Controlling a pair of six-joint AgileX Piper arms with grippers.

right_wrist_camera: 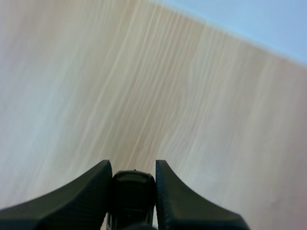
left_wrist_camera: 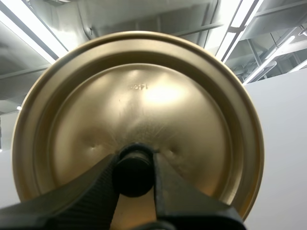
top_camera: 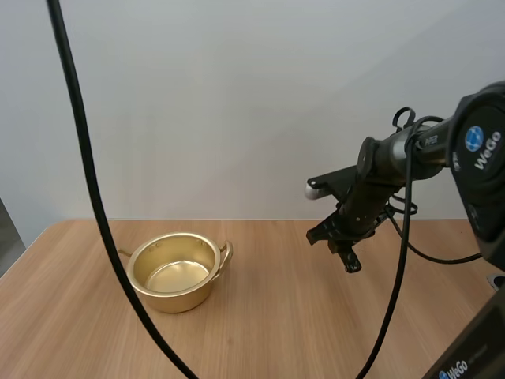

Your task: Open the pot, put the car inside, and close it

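The gold pot (top_camera: 174,271) stands uncovered on the wooden table (top_camera: 300,316), left of centre, and I see nothing inside it. In the left wrist view my left gripper (left_wrist_camera: 134,165) is shut on the black knob (left_wrist_camera: 133,175) of the gold lid (left_wrist_camera: 144,96), which is held up in the air with its top side facing the camera. My right gripper (top_camera: 349,259) hangs above the table to the right of the pot. In the right wrist view the right gripper (right_wrist_camera: 132,168) is shut on a small dark toy car (right_wrist_camera: 132,196), above bare tabletop (right_wrist_camera: 144,72).
Bare wood lies between the pot and the right gripper, and in front of the pot toward the near edge. The table's left edge (top_camera: 16,264) runs well away from the pot's left side.
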